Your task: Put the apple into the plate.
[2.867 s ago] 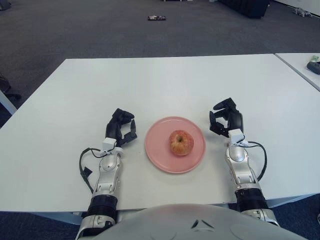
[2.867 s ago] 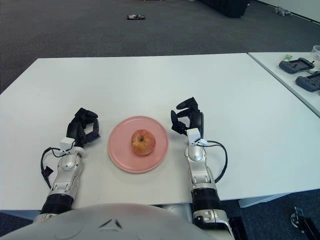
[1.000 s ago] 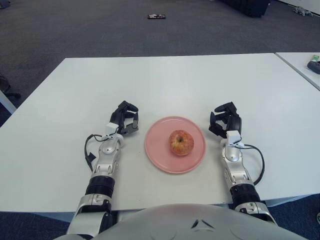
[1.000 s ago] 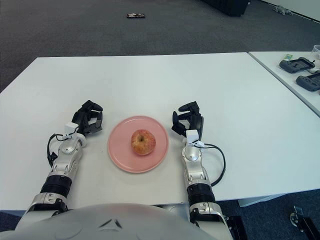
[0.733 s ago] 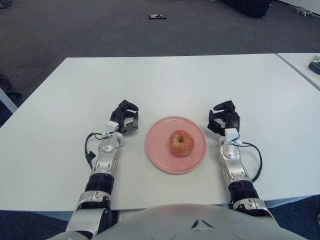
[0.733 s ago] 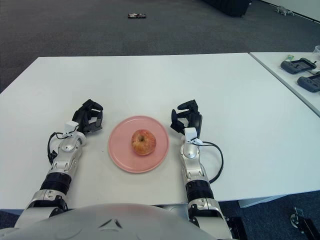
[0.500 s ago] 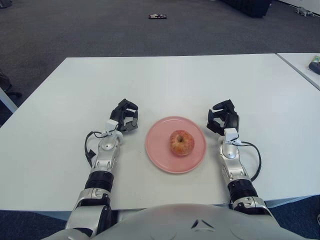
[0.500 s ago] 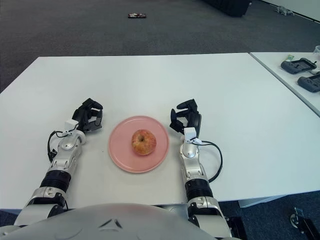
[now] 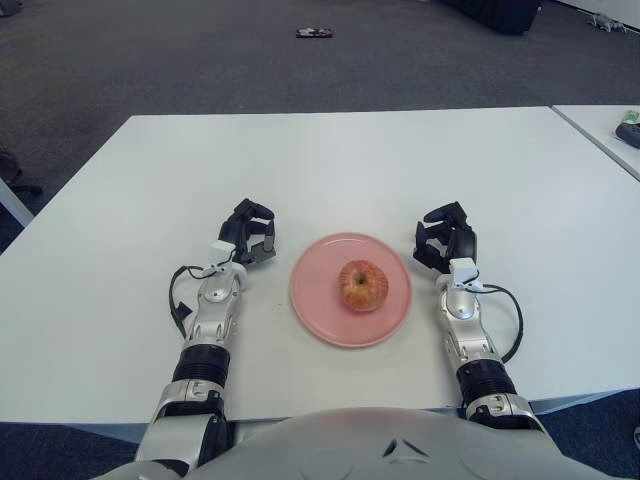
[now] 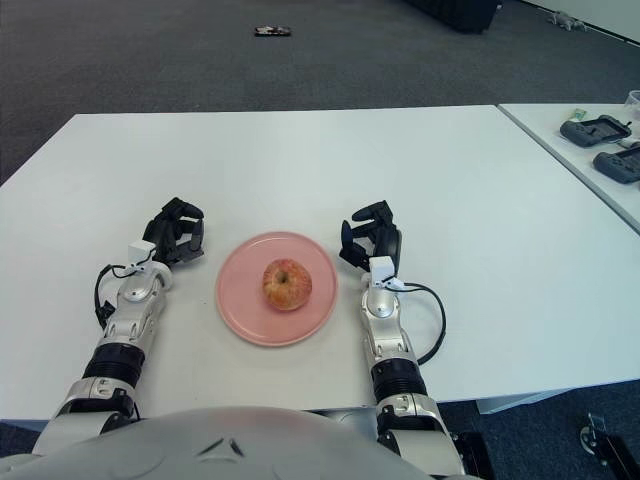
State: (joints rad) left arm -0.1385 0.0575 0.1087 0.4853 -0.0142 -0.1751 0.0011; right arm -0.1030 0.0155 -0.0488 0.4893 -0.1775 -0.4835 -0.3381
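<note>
Since a few seconds ago the left arm has reached slightly forward, while the apple [image 9: 362,285] stays put in the middle of the pink plate [image 9: 313,310]. The left hand [image 9: 249,235] shows left of the plate, fingers curled, holding nothing. The right hand [image 9: 446,238] shows right of it, likewise curled and empty. Bare white worktop [image 9: 340,165] stretches wide beyond the plate to the far edge.

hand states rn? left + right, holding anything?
Left robot hand: partly open, fingers curled, holding nothing, left of the plate.
Right robot hand: partly open, fingers curled, holding nothing, right of the plate. Apple sits on it.
</note>
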